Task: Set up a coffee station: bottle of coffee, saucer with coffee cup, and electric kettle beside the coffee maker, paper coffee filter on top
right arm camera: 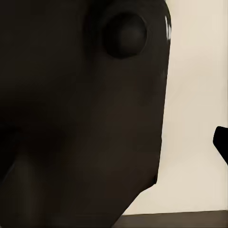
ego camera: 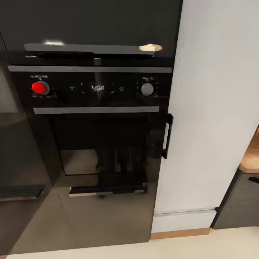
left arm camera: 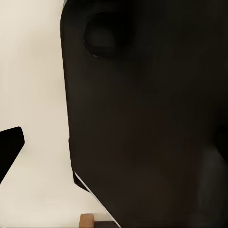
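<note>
The head view shows a black oven [ego camera: 95,126] with a red knob [ego camera: 39,87] at upper left, beside a white cabinet [ego camera: 212,108], a wooden counter [ego camera: 251,154] cut off at right, while both wrist views are blocked by dark robot body [left arm camera: 152,123], so neither gripper's opening can be told.

An oven [ego camera: 95,129] fills the middle of the head view, two knobs [ego camera: 40,87] above its door. A tall cabinet [ego camera: 212,108] stands just right of it, its handle [ego camera: 167,136] at their shared edge. Further right, a wooden surface [ego camera: 251,158] tops a lower cabinet [ego camera: 241,201].
</note>
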### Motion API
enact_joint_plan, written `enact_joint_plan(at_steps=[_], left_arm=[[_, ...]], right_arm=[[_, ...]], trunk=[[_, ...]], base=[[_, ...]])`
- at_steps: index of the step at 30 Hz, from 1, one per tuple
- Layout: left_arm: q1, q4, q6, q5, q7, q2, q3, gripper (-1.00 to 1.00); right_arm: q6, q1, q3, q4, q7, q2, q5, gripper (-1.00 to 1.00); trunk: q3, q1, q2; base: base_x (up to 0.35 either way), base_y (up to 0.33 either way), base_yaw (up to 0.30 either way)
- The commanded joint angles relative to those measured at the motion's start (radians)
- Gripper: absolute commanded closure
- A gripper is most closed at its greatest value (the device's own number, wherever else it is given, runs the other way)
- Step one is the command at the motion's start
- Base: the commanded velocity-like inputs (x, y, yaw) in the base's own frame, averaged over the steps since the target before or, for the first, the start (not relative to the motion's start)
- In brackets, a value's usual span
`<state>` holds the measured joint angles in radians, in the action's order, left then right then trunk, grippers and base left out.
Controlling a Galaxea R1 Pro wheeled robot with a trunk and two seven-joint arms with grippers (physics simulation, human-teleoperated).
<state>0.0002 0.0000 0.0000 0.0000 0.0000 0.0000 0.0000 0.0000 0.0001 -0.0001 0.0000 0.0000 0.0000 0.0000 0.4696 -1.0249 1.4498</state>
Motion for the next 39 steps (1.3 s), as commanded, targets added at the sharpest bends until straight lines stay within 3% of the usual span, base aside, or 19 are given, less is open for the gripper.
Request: enact_joint_plan(at_steps=[1,6,12,25,34,39], left_arm=[[0.0,0.0,0.0,0.0,0.0,0.0,0.0,-1.0],[0.001,-0.003,-0.012,0.002,-0.001,-0.001,0.0,-1.0],[0.0,-0.004,-0.013,0.009,0.0,-0.008,0.002,-1.0],[0.0,-0.003,-0.012,0.011,0.001,-0.009,0.01,-1.0],[0.0,-0.003,-0.012,0.011,-0.001,-0.005,0.01,-1.0],[0.0,-0.003,-0.012,0.011,-0.002,-0.008,0.005,-1.0]], right_arm=[[0.0,0.0,0.0,0.0,0.0,0.0,0.0,-1.0],[-0.019,-0.012,-0.001,-0.029,-0.003,0.028,0.003,-1.0],[-0.022,-0.012,-0.003,-0.049,-0.003,0.024,0.002,-1.0],[-0.023,-0.012,-0.002,-0.05,0.006,0.023,0.001,-1.0],[-0.022,-0.012,-0.001,-0.082,0.003,0.024,0.002,-1.0],[-0.021,-0.012,-0.003,-0.083,0.006,0.023,0.0,-1.0]], trunk=[[0.0,0.0,0.0],[0.0,0.0,0.0],[0.001,0.0,0.0],[0.006,0.0,0.0],[0.008,0.0,0.0],[0.005,0.004,-0.007]], base=[[0.0,0.0,0.0],[0.0,0.0,0.0],[0.0,0.0,-0.019],[0.0,0.0,-0.242],[0.0,0.0,-0.05],[0.0,0.0,-0.278]])
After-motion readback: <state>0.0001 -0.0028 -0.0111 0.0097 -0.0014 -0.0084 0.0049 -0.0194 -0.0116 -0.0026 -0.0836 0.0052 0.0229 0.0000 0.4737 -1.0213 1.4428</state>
